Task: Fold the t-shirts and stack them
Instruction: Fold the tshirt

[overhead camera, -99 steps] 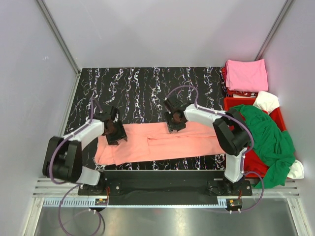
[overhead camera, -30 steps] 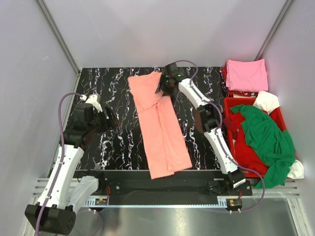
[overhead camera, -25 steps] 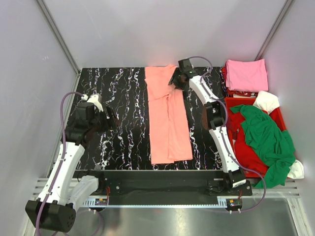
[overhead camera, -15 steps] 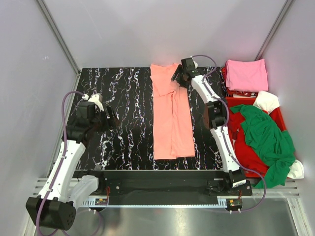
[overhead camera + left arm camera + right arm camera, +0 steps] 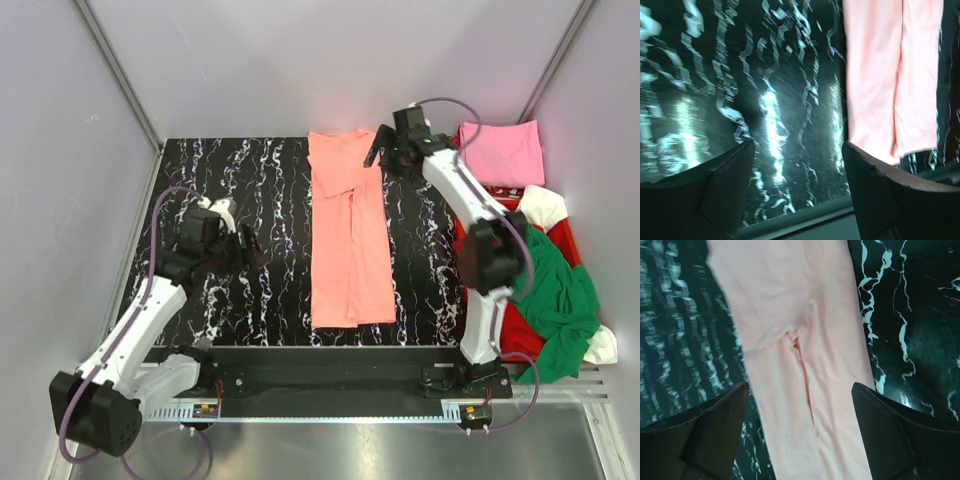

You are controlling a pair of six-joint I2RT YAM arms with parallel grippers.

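The left hand [image 5: 250,247] hangs spread over the table [image 5: 270,180], the right hand [image 5: 378,153] spread above the salmon-orange t-shirt [image 5: 348,240].

Open table [image 5: 265,190] left of salmon shirt [image 5: 345,240], shirt heap [image 5: 555,290] crowding right edge

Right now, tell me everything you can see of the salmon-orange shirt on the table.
The salmon-orange shirt is soft cloth, folded lengthwise into a long narrow strip with a crease down the middle. It lies on the black marbled table, running from far edge almost to near edge. The open right gripper hangs by its far end; nothing grips it.
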